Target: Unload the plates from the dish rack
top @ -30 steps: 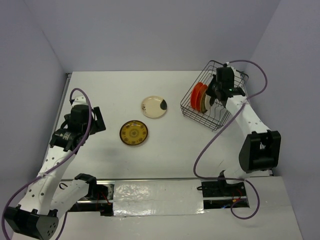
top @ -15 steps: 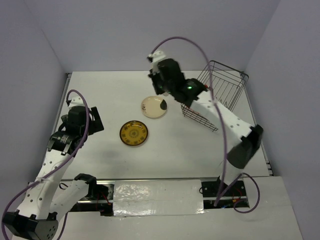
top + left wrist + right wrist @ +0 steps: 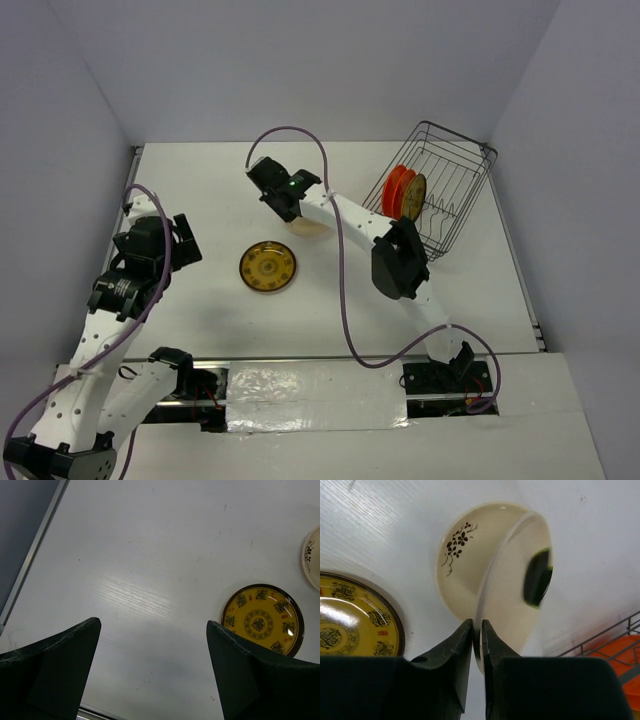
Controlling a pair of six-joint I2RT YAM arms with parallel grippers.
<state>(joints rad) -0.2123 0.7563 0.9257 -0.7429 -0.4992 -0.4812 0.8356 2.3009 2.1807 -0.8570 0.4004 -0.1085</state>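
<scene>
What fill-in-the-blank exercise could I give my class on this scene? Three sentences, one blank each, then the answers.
1. The right hand pinches a tilted cream plate by its ____.
2. The left hand hovers over the table, fingers ____, holding nothing.
3. The orange plates stand upright in the dish ____.
Answers: rim; open; rack.

cream plates [image 3: 465, 580] 2 | brown-yellow plates [image 3: 267, 268] 2 | orange-red plates [image 3: 398, 190] 2 | dish rack [image 3: 460, 136] 1
</scene>
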